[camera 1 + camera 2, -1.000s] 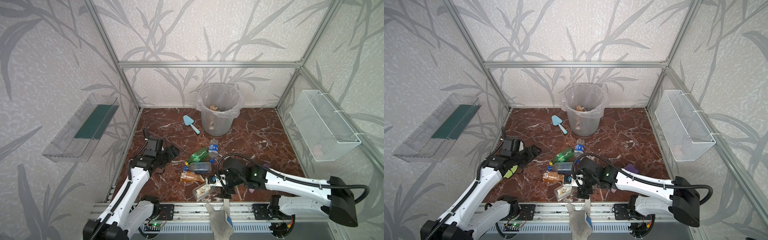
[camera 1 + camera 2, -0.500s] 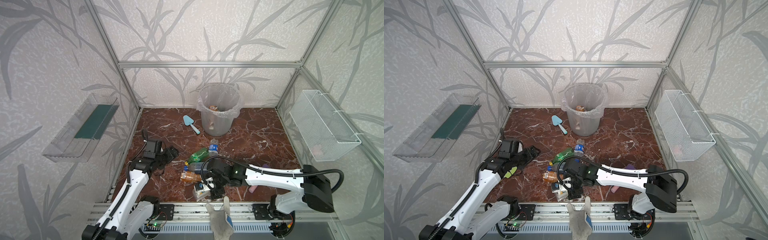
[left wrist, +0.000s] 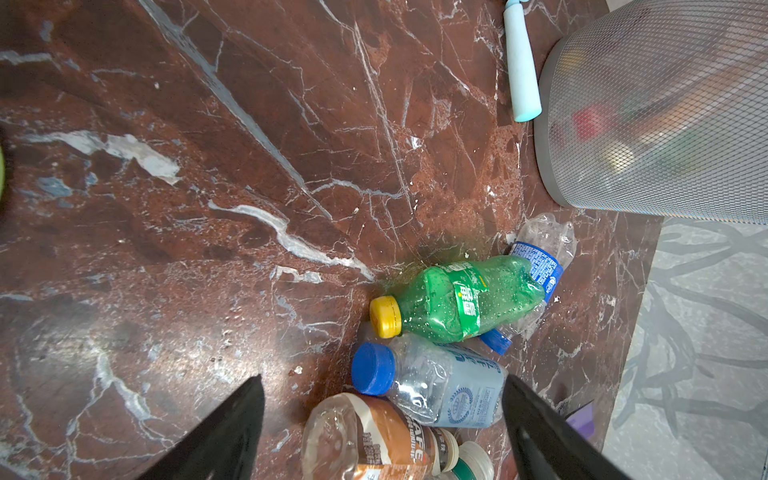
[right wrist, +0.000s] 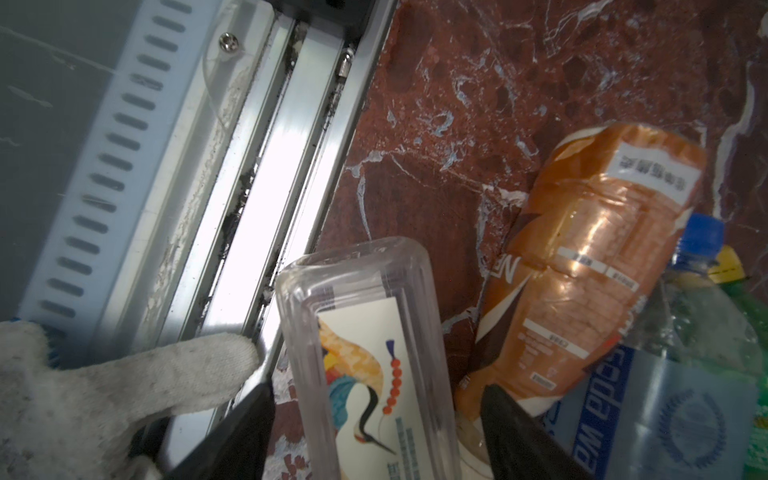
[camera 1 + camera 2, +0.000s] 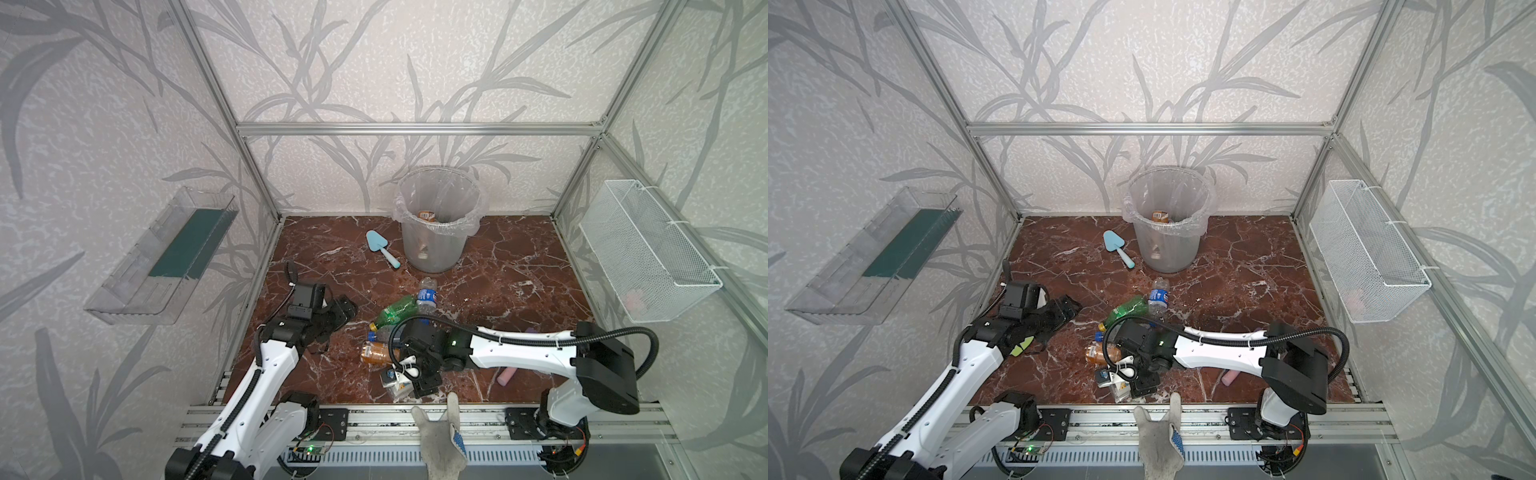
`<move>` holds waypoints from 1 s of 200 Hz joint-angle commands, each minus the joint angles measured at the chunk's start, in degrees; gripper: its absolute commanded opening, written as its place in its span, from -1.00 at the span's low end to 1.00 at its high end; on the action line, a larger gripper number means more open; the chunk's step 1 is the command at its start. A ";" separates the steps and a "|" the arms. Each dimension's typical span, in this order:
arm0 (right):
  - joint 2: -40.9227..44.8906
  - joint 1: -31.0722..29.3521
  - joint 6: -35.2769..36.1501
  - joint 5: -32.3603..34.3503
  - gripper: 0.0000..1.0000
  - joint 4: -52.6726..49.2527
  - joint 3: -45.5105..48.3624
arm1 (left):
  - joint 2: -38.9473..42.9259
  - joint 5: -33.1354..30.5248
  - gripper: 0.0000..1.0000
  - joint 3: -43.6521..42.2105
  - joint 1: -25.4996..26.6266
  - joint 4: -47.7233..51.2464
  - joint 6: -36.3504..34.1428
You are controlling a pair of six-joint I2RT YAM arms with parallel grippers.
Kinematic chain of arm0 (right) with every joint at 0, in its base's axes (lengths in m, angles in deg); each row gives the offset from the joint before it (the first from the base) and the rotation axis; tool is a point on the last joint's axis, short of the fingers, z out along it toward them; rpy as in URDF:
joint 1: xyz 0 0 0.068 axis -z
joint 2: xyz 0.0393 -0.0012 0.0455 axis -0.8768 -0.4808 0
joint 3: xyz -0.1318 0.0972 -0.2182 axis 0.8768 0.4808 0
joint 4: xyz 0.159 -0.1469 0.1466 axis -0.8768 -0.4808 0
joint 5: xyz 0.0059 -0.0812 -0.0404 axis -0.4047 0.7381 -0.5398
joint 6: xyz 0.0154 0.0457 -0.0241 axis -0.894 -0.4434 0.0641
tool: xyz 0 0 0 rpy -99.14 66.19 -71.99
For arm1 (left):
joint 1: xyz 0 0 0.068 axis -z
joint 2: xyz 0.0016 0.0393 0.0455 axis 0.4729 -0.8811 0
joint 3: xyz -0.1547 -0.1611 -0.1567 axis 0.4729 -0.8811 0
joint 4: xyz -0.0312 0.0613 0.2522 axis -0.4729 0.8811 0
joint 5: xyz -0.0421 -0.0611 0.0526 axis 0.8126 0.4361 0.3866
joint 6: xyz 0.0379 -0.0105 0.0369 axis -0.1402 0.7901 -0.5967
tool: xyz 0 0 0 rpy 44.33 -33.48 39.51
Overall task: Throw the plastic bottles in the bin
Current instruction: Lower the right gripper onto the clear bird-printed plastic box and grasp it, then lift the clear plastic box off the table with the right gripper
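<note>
Several plastic bottles lie in a cluster at the front middle of the floor: a green one (image 5: 395, 311) (image 3: 461, 303), a clear blue-labelled one (image 5: 427, 293), a blue-capped clear one (image 3: 436, 382), a brown-orange one (image 5: 374, 353) (image 4: 590, 270) and a square clear bottle with a crane label (image 5: 392, 378) (image 4: 374, 332). My right gripper (image 5: 409, 380) (image 4: 378, 388) is open, its jaws astride the square bottle with small gaps either side. My left gripper (image 5: 343, 307) (image 3: 381, 380) hangs open left of the cluster, holding nothing. The bin (image 5: 432, 249) (image 5: 1167, 245) stands at the back with bottles inside.
A light-blue trowel (image 5: 382, 247) lies left of the bin. A pink shovel handle (image 5: 507, 376) shows beside the right arm. A white glove (image 5: 440, 432) (image 4: 104, 386) rests on the front rail by the square bottle. On the side walls hang a wire basket (image 5: 648, 253) and a clear tray (image 5: 166, 253).
My right gripper has swung left and down, coming over the square bottle with its jaws narrowing. The left arm has barely moved.
</note>
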 commanded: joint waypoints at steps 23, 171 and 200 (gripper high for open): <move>-2.09 -0.44 0.65 1.30 0.51 -3.14 -1.68 | 0.79 -0.54 0.77 -0.59 -0.31 0.19 0.37; 0.04 -0.53 -3.80 5.80 0.02 -0.88 2.88 | 0.73 -0.80 0.77 -0.59 -0.34 0.16 0.37; 4.43 -0.02 -5.29 5.89 -0.04 0.78 6.38 | 0.35 -0.76 0.77 -0.69 -0.36 -0.19 0.37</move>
